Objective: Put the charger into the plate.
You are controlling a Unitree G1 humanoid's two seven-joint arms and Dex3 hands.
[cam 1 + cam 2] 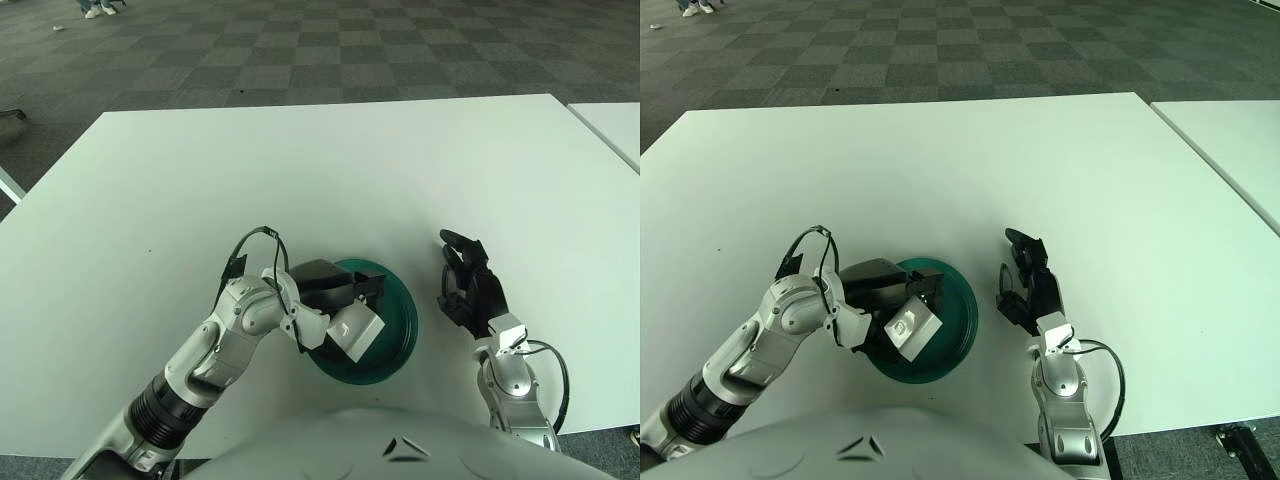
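Left hand holds charger over plate

White surface (pixel 330 170), checkered floor (pixel 300 50) beyond its far edge. A second white surface (pixel 615 125) shows at the far right.

Left hand (pixel 335 305) is over the left part of the dark green plate (pixel 400 320), its fingers curled around a white block-shaped charger (pixel 356 331). The charger sits tilted, above the plate's inside, pinched in the hand. Whether it touches the plate cannot be told. A thin black cable (pixel 255 245) loops up from the left wrist.

Plate sits on the surface near the robot's body, between the two hands.

Right hand (pixel 472 290) shows just right of the plate, apart from it, fingers loosely spread and pointing away from the robot, holding nothing.
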